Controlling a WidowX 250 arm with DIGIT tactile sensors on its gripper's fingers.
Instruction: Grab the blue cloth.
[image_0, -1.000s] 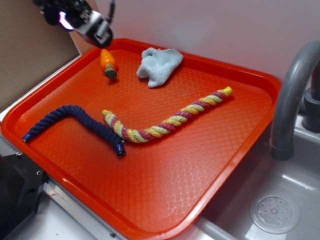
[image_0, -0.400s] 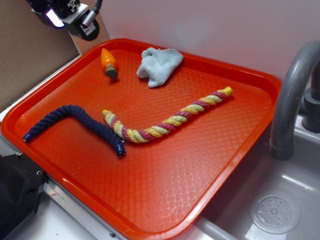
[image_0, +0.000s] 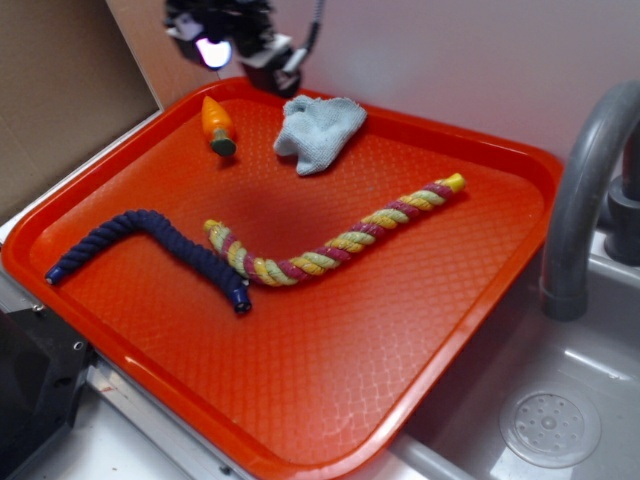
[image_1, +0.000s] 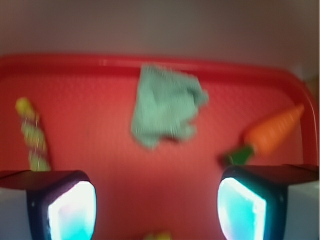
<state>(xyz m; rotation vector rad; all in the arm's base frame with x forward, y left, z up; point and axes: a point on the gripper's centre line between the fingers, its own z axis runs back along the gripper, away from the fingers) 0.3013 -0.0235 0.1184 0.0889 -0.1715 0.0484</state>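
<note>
The blue cloth (image_0: 318, 130) is a pale blue-grey crumpled rag lying at the far side of the orange tray (image_0: 330, 330). In the wrist view the blue cloth (image_1: 166, 106) sits ahead of the jaws, slightly blurred. My gripper (image_0: 262, 62) hovers high above the tray's far edge, just left of the cloth and apart from it. In the wrist view the gripper (image_1: 156, 210) stands open, its two lit fingers wide apart with only bare tray between them.
An orange toy carrot (image_0: 216, 124) lies left of the cloth. A dark navy rope (image_0: 150, 245) and a yellow-red twisted rope (image_0: 330, 245) cross the tray's middle. A grey faucet (image_0: 585, 190) and sink (image_0: 550, 425) stand at the right; a brown panel (image_0: 60, 100) rises at left.
The gripper has swung right from above the tray's far-left corner to a spot beside the cloth. Nothing on the tray has moved.
</note>
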